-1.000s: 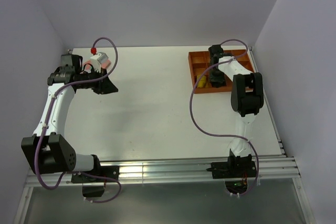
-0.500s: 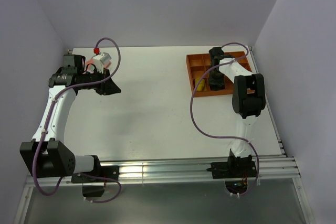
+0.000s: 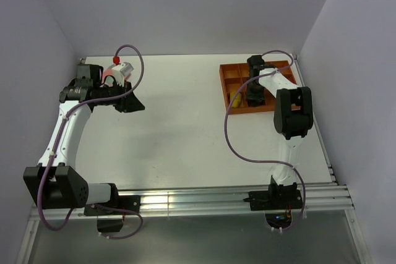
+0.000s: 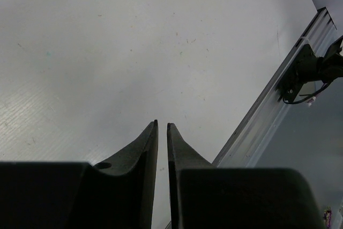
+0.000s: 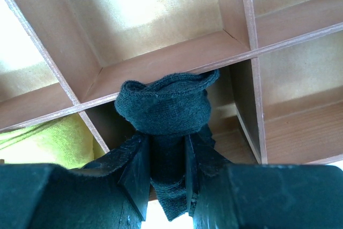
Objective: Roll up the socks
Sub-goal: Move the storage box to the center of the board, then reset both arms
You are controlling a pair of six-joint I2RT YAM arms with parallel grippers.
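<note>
My right gripper [image 3: 253, 93] is down in the orange tray [image 3: 228, 85] at the far right. It is shut on the black sock [image 5: 165, 105], whose bunched, rolled end bulges above the fingertips over a tray divider [image 5: 171, 57]. The gripper [image 5: 167, 156] holds it between both fingers. The mustard-yellow sock [image 3: 236, 98] lies in a near-left compartment, and it also shows in the right wrist view [image 5: 48, 139]. My left gripper [image 3: 137, 104] hovers over bare table at the far left. Its jaws [image 4: 162, 126] are almost together and hold nothing. I cannot make out the pink sock.
The tray has several square compartments; those above the black sock [image 5: 144, 9] hold nothing. An aluminium rail [image 3: 204, 197] runs along the near table edge, also seen in the left wrist view [image 4: 278, 79]. Walls close in the left, back and right.
My left arm has shifted slightly to the right. My right gripper has stayed in the tray with the black sock, barely moving.
</note>
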